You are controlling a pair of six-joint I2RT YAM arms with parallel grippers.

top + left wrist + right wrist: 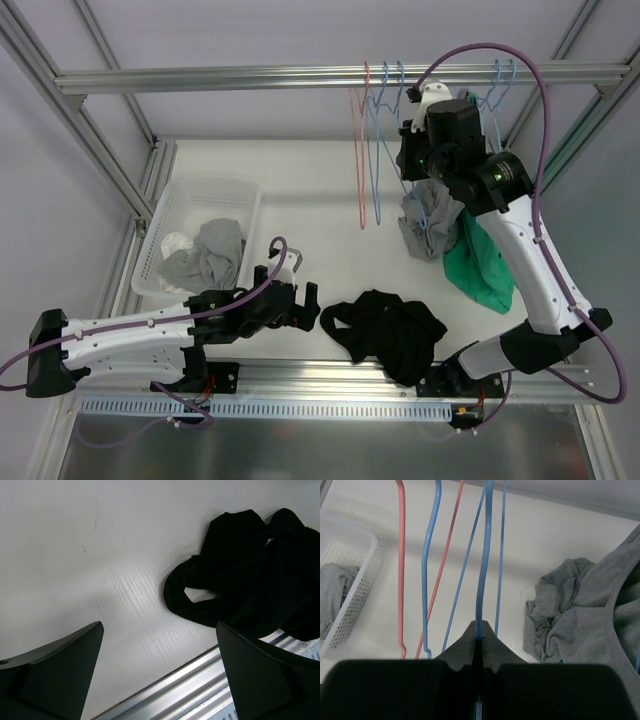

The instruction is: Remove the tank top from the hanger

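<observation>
- Right arm's stretched up high, my right gripper [480, 632] pinching a thin blue wire hanger [484, 555].
- My left gripper [159, 630] sits low, jaws wide, near crumpled black cloth [250, 575].

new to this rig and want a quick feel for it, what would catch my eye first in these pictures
The right gripper stands out first, shut on a thin blue wire hanger up at the metal rail, with a bunched grey garment and a green garment hanging beside it. Next is the crumpled black garment lying near the front, by the open left gripper. At the left sits a white plastic basket holding grey clothes.
</observation>
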